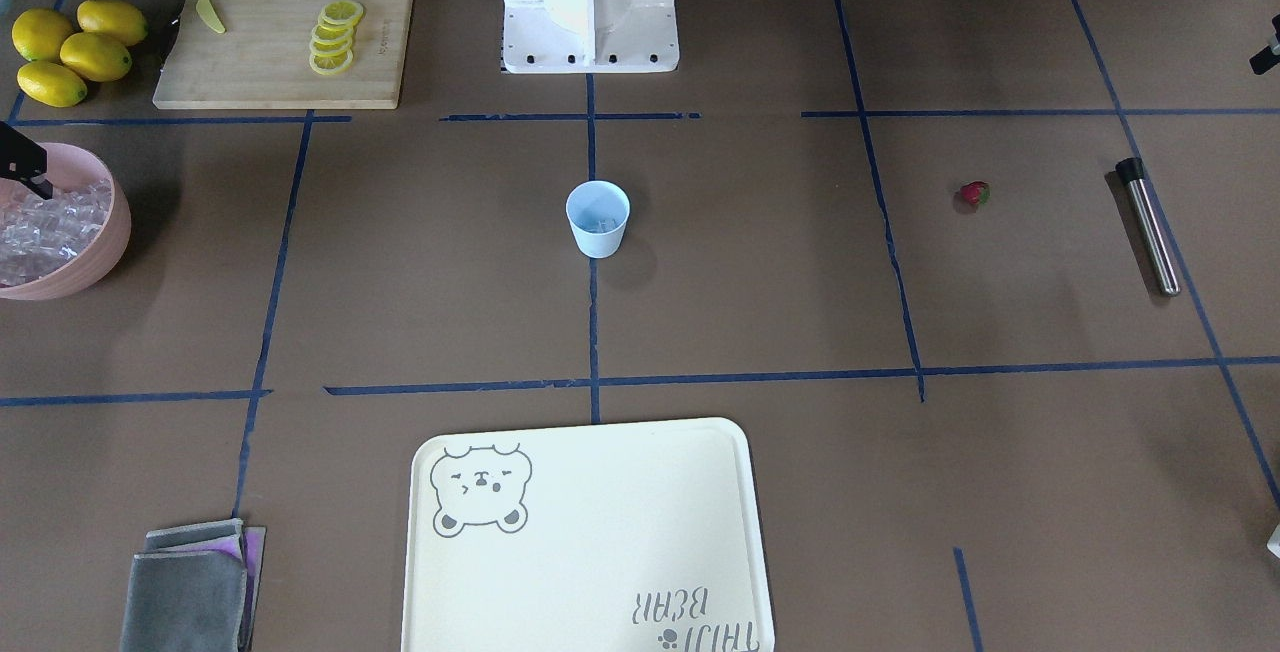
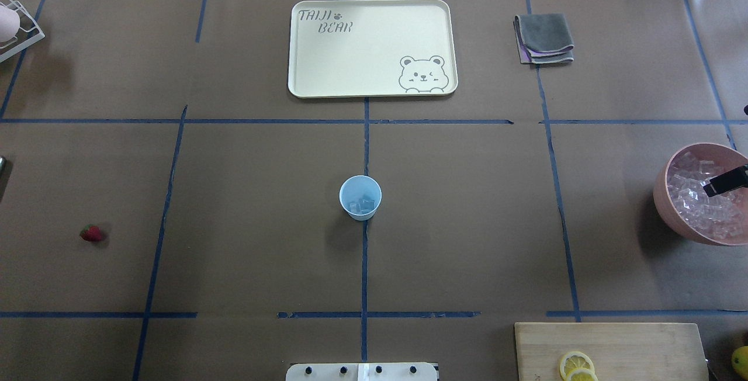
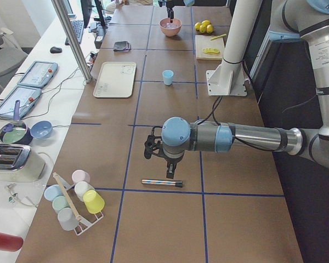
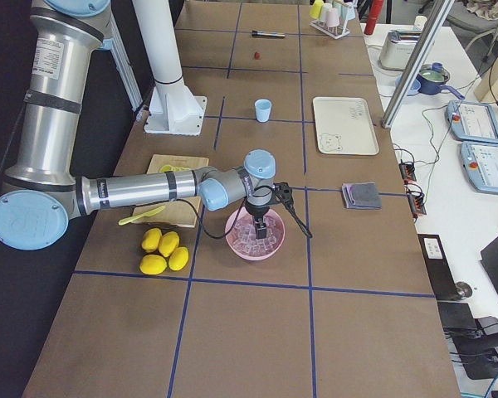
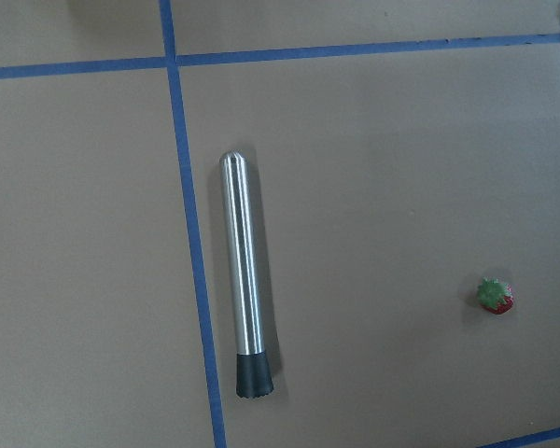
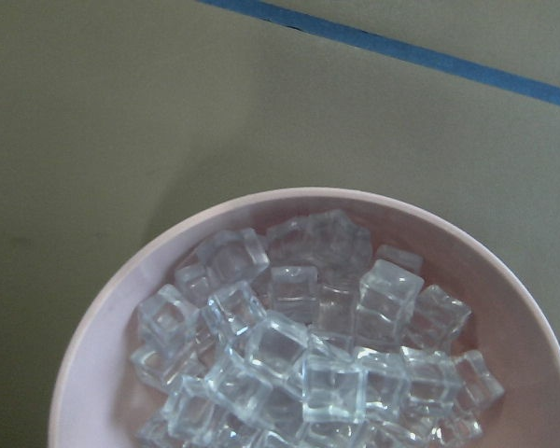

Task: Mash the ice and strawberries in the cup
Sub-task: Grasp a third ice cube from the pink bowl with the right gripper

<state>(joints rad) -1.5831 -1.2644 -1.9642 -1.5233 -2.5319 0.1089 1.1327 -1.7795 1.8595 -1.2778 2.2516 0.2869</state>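
Note:
The pale-blue cup [image 2: 360,197] stands upright at the table's middle with a few ice cubes [image 2: 362,203] inside. Many more ice cubes [image 6: 308,355] fill the pink bowl [image 2: 672,211] at my right. My right gripper [image 2: 724,181] hangs over that bowl, just above the ice; I cannot tell whether it is open or shut. The strawberry [image 1: 975,194] lies on the table at my left, also in the left wrist view [image 5: 496,296]. My left gripper [image 3: 167,167] hovers above a steel muddler [image 5: 244,275] lying beside the strawberry; its state cannot be told.
A cream bear tray [image 2: 327,65] and a folded grey cloth [image 2: 543,36] lie at the far side. A cutting board [image 1: 260,72] with lemon slices [image 1: 334,37] and a knife [image 1: 203,9] lies near the base. Whole lemons [image 1: 75,52] sit beside it.

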